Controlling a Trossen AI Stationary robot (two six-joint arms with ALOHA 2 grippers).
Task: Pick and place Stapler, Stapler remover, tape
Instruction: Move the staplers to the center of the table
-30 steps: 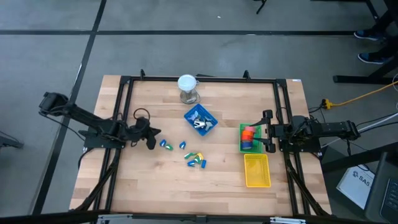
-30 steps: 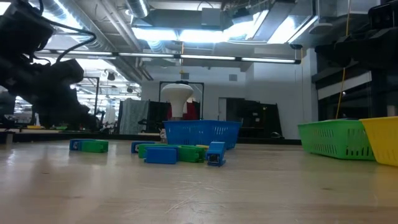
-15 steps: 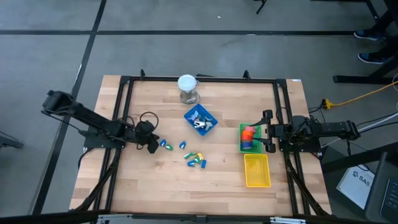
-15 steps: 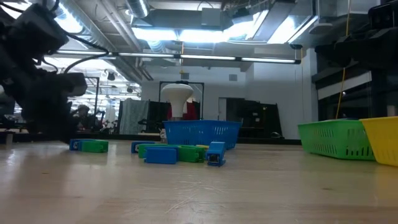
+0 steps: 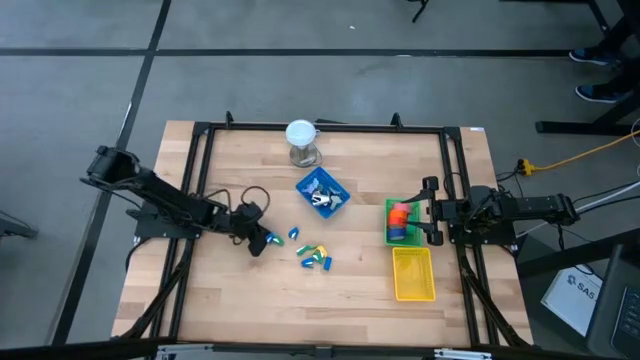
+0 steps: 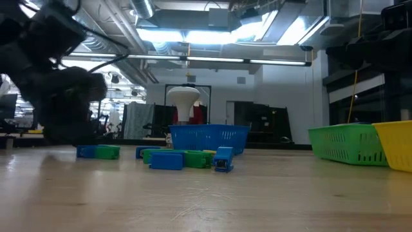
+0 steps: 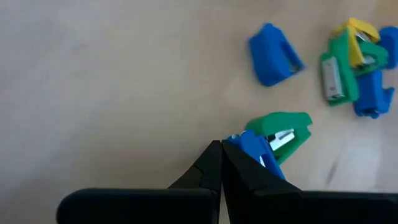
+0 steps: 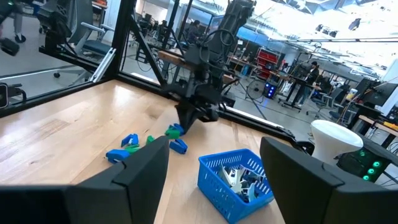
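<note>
Left hand (image 7: pixel 221 163): we saw it pressed together, tips touching the green-blue stapler (image 7: pixel 273 134).
Stapler's long axis: angled away from us.
Right hand (image 8: pixel 214 165): spread, waiting far off.

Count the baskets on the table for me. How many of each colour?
blue basket: 1
green basket: 1
yellow basket: 1
Total: 3

counter (image 5: pixel 230 300): pale wood, smooth, matt | staplers (image 7: pixel 277 134): glossy plastic, metal inserts | baskets (image 6: pixel 209 138): plastic mesh | left tool (image 7: pixel 219 163): matt black
</note>
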